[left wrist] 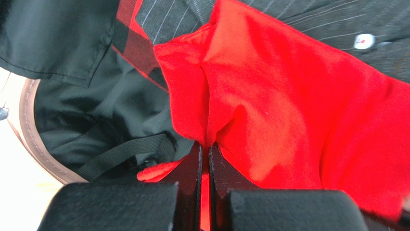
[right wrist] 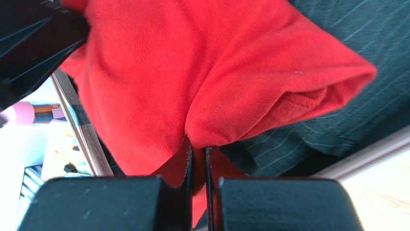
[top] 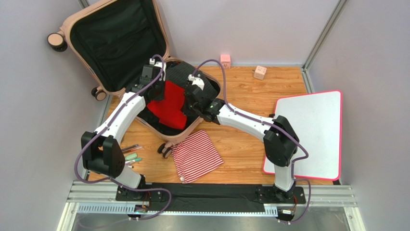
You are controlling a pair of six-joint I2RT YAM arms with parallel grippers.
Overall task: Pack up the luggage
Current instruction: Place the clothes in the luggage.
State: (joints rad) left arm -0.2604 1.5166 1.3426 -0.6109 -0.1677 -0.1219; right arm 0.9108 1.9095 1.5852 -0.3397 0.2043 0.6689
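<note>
Luggage (top: 113, 43) lies open at the table's rear left, lid raised. The 2 grippers are both engaged: left gripper (left wrist: 204, 147) — jaws pinched on a fold of the red garment (left wrist: 288, 106); right gripper (right wrist: 196, 144) — clamped on the same cloth, above a dark pinstriped garment (right wrist: 356, 29) in the lower shell.

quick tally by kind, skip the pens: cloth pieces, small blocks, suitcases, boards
cloth pieces: at least 4, red cloth, pinstriped cloth, striped cloth, red-and-black plaid cloth
small blocks: 2, pink block, tan block
suitcase: 1
board: 1
total: at least 8
</note>
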